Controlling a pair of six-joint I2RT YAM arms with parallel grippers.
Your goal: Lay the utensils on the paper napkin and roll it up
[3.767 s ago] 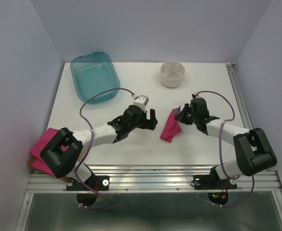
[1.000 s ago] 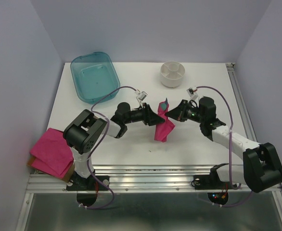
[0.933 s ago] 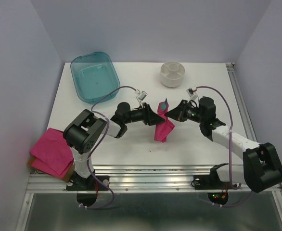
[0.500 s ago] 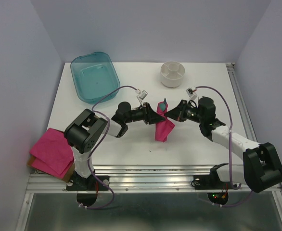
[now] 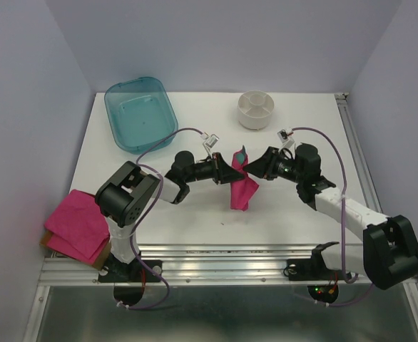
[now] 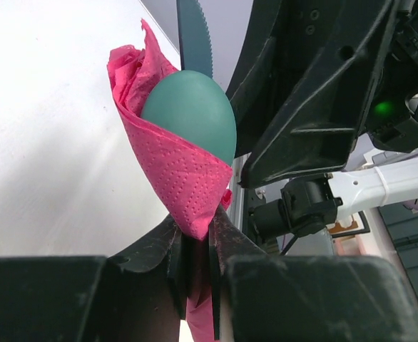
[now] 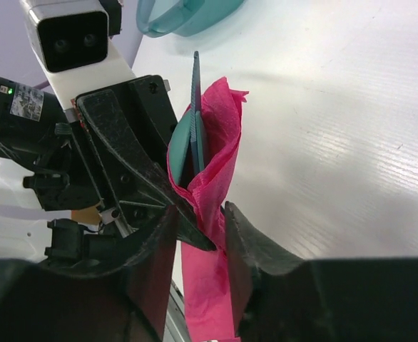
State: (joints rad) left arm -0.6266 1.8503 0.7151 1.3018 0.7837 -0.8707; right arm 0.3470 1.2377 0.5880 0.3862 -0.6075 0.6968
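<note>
Since the earliest frame the paper napkin [image 5: 242,187] has changed from a crumpled heap lying beside the right end effector [image 5: 254,169] to an upright roll in the middle of the surface [image 5: 202,107]. The left end effector [image 5: 228,173], then well apart from it, has come in to meet it from the left. Over the last second the left jaws have drawn together on the paper.

In the left wrist view the two dark fingers [image 6: 172,246] pinch the lower part of the napkin between them, so this end effector holds the roll. The right end effector reaches in from the right. In its own view its jaws stand narrowly apart, one on each side of the pink paper, with a small gap showing, so they are not clamping it.

The utensils [image 5: 242,154] stand inside the napkin, their dark-teal tips rising out of its top. The left wrist view shows a spoon [image 6: 191,114] cupped by the paper and a knife [image 6: 193,39] with a toothed edge behind it. Whether the roll's bottom touches the surface cannot be told.

Far left on the surface sits a clear teal tub [image 5: 141,114], and slightly right of centre a white round dish [image 5: 256,109]. A pile of pink napkins [image 5: 77,224] lies at the near left edge
</note>
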